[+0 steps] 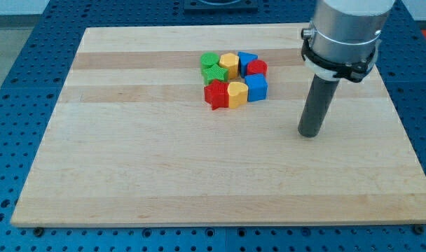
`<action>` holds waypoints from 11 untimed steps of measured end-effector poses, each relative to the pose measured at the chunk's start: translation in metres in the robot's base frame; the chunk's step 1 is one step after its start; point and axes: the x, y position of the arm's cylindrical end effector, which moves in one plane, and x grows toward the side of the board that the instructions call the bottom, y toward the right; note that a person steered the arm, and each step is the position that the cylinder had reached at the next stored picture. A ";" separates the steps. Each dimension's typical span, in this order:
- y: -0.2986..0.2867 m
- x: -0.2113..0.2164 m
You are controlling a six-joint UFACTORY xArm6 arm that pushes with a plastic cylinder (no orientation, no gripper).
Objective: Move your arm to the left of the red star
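One pale wooden surface (164,182), planks running across the view, near edge along the view's bottom. Beneath it and around it, a blue perforated base (10,140) showing at the corners and sides.

Nearest of the things on it: my tip (309,134), down at the surface on the view's right. Tool just a straight dark rod, holding nothing and touching no block. Well apart from the cluster, to the view's right of it and a little nearer the view's bottom.

Next, the near row of the cluster, three blocks packed side by side. At the view's left end, the red star (216,94), sitting a little above the middle of the surface. Just beside it on the view's right, seemingly touching, a yellow heart (237,93). Then a blue cube (256,87) closing the row on the view's right, the block closest to my tip. So the red star on the far side of the cluster from my tip, with the whole row between them.

Behind that, the far rows, crowded against the near one. Directly behind the red star, a green block (214,74), with a second green block (210,59) behind that; shapes hard to make out. To the view's right of them, a yellow block (230,64), roughly six-sided. Further right, a blue triangle (247,59) and a red block (258,68), rounded, just behind the blue cube.

Farthest up, the rod's grey cylindrical housing (346,28) with a black clamp ring, rising out of the view's top right.
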 end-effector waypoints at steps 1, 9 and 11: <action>-0.015 0.016; -0.151 -0.078; -0.133 -0.098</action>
